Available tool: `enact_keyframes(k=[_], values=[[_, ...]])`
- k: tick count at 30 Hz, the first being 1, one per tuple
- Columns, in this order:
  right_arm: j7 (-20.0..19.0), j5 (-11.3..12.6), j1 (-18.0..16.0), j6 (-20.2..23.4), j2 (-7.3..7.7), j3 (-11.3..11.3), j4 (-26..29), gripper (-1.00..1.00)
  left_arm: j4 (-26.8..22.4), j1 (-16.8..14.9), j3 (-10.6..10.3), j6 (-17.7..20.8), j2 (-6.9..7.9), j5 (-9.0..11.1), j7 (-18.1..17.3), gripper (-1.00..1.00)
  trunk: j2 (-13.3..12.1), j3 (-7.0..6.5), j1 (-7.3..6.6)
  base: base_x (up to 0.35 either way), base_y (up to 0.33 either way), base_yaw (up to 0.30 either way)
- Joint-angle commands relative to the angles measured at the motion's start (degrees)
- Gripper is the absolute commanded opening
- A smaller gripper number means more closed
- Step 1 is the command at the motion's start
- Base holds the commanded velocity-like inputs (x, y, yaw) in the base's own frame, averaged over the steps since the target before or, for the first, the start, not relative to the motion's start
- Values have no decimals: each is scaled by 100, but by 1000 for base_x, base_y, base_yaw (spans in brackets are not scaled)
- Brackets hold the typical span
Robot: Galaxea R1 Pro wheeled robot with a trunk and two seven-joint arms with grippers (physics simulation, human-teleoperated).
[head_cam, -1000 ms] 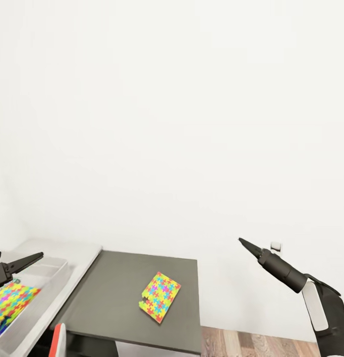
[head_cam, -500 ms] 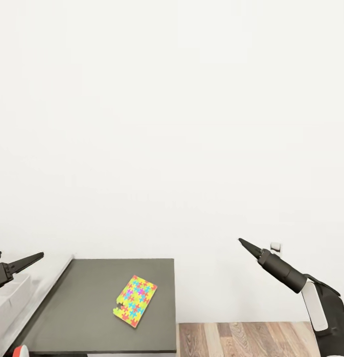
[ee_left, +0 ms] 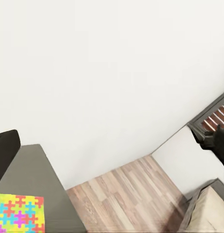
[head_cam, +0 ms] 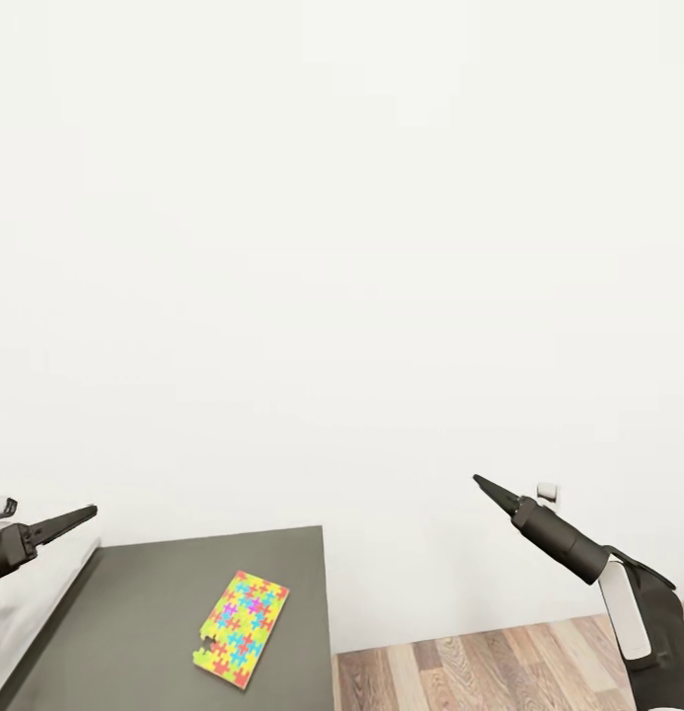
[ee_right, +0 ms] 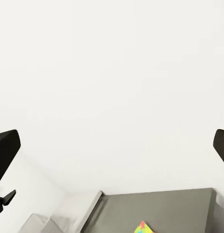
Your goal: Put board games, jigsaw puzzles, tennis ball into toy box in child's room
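A jigsaw puzzle (head_cam: 241, 628) lies flat on the dark-grey counter (head_cam: 134, 612), toward its front edge and nearer the right-hand side, tilted to the edges. The left gripper (head_cam: 80, 515) hangs over the counter's left edge, empty, fingers spread wide. The right gripper (head_cam: 483, 484) hovers well apart, over the wood-plank floor (head_cam: 499, 671), fingers spread wide, holding nothing.

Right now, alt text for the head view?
A multicoloured rectangular jigsaw puzzle lies flat on a dark-grey counter against a white wall. The left gripper and right gripper hang raised at either side, holding nothing; wood-plank floor shows beyond.
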State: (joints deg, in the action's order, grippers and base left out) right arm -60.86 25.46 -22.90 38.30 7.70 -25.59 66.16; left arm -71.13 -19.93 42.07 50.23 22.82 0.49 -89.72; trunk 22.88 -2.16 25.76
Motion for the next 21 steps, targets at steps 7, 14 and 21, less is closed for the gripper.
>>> enact_keyframes(k=[7, 14, 21], values=[[2, 19, -2, 37, -9, -2, 2, 100, 26, -2, -445, 66, 3, -79, -28, 100, 4, 2, 2, 8, 3, -15], [58, 8, -1, 37, -20, 0, 2, 100, 36, -16, -460, 100, -2, -392, 83, 100, 4, 2, 2, 0, 0, -1], [439, 24, -4, 57, -22, 4, -1, 100, 62, -87, -532, 173, -17, -600, 751, 100, 4, 9, 2, 0, 0, 0]])
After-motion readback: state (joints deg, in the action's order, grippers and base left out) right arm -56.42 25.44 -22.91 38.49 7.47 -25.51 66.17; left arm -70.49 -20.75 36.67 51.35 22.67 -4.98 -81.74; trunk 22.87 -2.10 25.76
